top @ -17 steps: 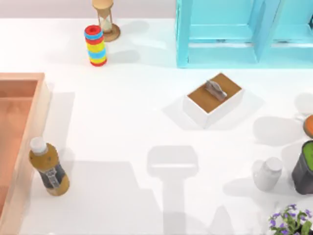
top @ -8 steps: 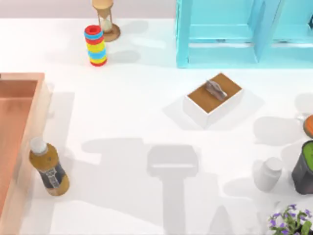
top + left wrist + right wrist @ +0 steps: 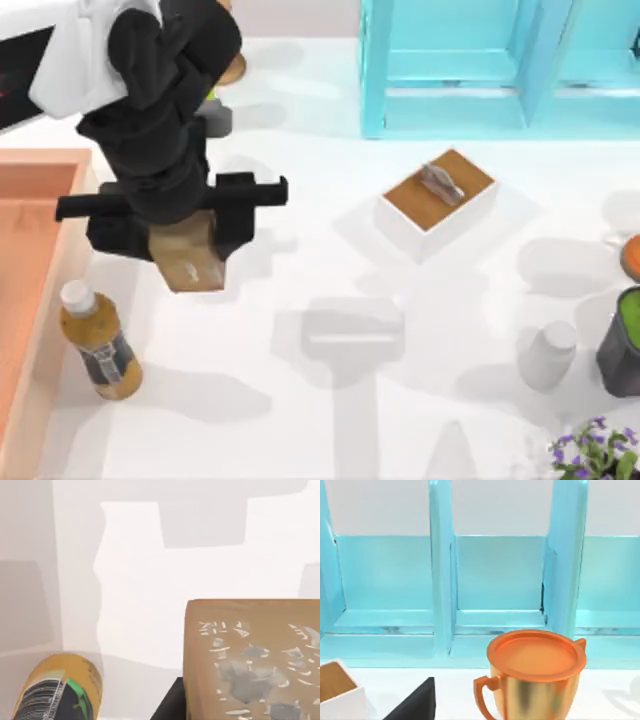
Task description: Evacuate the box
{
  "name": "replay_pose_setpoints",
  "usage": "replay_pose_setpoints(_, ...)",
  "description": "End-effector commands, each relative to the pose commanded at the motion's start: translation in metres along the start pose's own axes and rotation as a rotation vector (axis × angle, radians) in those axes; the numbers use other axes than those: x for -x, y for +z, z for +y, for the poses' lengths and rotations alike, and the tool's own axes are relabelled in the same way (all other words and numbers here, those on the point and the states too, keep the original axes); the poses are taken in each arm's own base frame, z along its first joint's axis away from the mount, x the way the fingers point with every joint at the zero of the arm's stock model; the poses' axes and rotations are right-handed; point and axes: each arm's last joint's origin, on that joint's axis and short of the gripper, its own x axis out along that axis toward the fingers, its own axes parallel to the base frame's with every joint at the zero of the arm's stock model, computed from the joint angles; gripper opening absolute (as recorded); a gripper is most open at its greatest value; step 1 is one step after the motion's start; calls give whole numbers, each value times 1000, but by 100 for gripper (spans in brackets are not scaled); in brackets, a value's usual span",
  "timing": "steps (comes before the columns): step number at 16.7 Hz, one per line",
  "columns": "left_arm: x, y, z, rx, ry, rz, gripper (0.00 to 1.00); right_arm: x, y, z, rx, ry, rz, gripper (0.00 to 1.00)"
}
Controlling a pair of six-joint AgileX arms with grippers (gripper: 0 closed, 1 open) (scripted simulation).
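Left gripper (image 3: 185, 245) clamped on tan block (image 3: 190, 258) just right of box (image 3: 40, 262) (nr bottle (image 3: 98, 342)).

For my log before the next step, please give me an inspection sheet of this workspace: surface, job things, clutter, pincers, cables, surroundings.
Surface: white table, shadows on it.
Job's things: wooden box at the left edge; tan block held above the table beside the box.
Clutter: brown bottle beside the box; small white box with a brown lid; white bottle; orange-lidded gold cup; purple flowers.
Pincers: left pincer shut on the block; right pincer only partly seen.
Cables: nothing seen.
Surroundings: turquoise shelf at the back.
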Motion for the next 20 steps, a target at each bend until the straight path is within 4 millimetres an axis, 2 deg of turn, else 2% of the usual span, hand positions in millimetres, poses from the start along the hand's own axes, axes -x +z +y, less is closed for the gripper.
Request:
replay_pose_setpoints(3,-22,-36,-55,2,3,68,0,0,0,0,0,0,0,100)
replay_pose_setpoints(6,-35,-69,-83,-16,41,97,0,0,0,0,0,0,0,100)
replay_pose_setpoints(9,-40,-83,-91,-30,69,99,0,0,0,0,0,0,0,100)
replay_pose_setpoints(14,-40,-82,-90,-28,67,98,0,0,0,0,0,0,0,100)
replay_pose_setpoints(20,-81,-86,-88,-30,67,96,0,0,0,0,0,0,0,100)
